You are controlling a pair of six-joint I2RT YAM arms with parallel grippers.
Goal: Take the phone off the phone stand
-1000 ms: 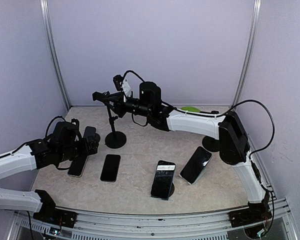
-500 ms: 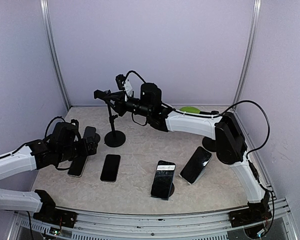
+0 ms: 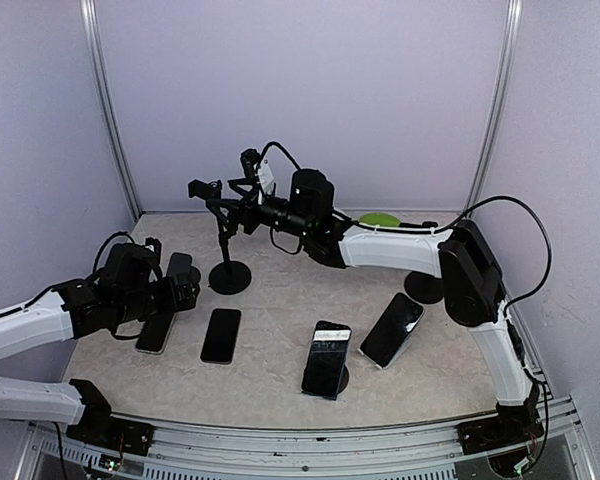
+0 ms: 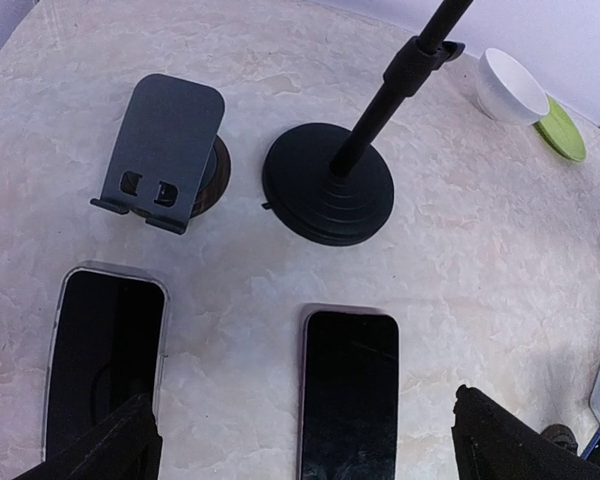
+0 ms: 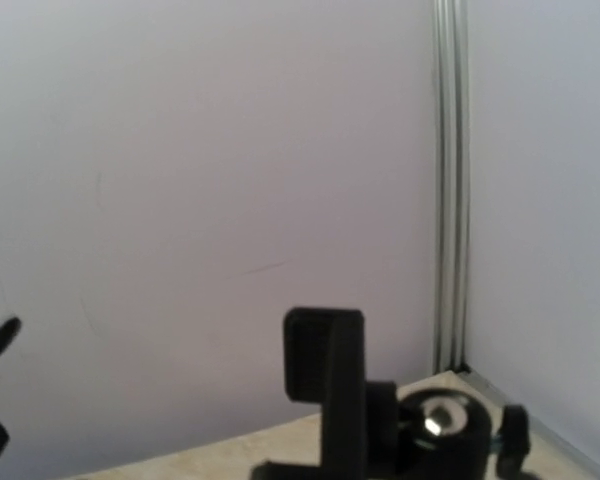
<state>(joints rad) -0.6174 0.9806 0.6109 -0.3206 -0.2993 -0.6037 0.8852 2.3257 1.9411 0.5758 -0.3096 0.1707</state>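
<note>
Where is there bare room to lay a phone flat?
Bare beige tabletop lies between the black pole stand's round base and the centre propped black phone. Crowded at left: grey-edged flat phone, black flat phone, grey folding stand.

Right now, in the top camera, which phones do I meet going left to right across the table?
first flat phone → second flat phone → upright phone → tilted phone

Four phones are resting on the surface (image 3: 280, 300): a silver-edged flat phone (image 3: 155, 336), a dark flat phone (image 3: 221, 335), a middle propped phone (image 3: 326, 358) and a right propped phone (image 3: 391, 329). One pole stand (image 3: 229, 276) and one folding stand (image 4: 164, 145) are standing at the left. One bowl (image 4: 511, 88) and one green plate (image 4: 561, 128) are sitting behind.
</note>
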